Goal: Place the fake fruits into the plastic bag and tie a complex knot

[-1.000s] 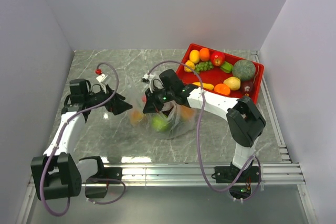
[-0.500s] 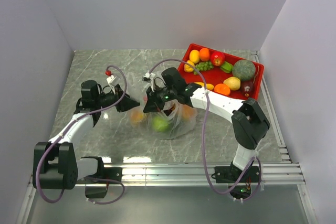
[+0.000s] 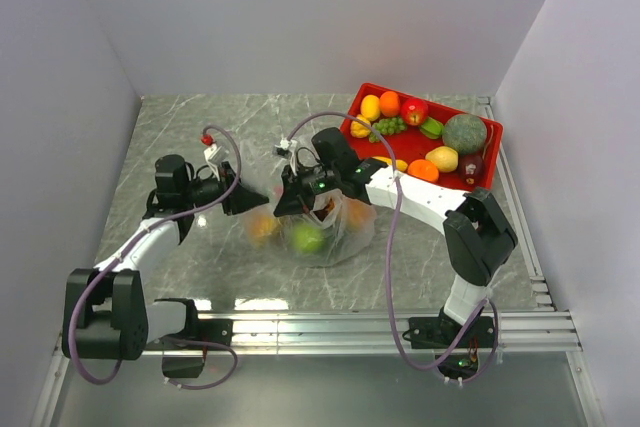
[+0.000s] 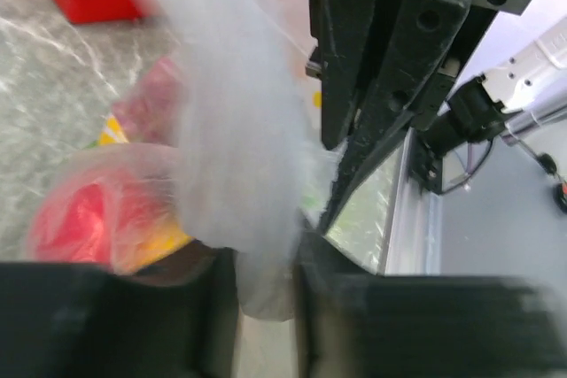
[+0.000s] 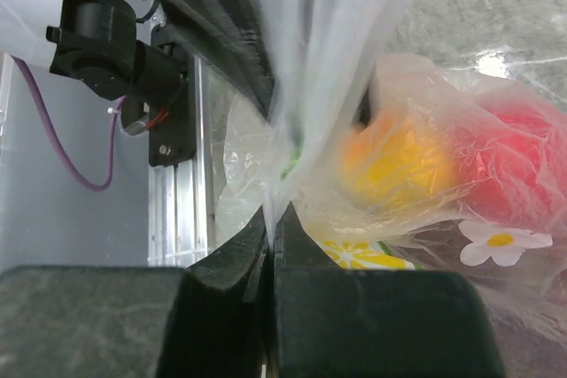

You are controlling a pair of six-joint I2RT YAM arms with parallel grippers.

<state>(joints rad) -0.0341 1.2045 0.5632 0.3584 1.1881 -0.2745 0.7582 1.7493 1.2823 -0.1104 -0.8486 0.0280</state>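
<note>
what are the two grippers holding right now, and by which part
Both hold the plastic bag by its gathered top film: the left gripper pinches one bunched strip, the right gripper is shut on another.

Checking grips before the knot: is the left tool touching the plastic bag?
Touching. The left wrist view shows the left tool closed on a bunched strip of the plastic bag.

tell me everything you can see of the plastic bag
The plastic bag is thin, clear, crinkly film with a small white flower print. It sits slumped on the marble table. Red, orange, yellow and green fake fruits show through it. Its gathered upper film is pinched in the shut fingers of the right gripper and also held by the left gripper. No finished knot shows.
</note>
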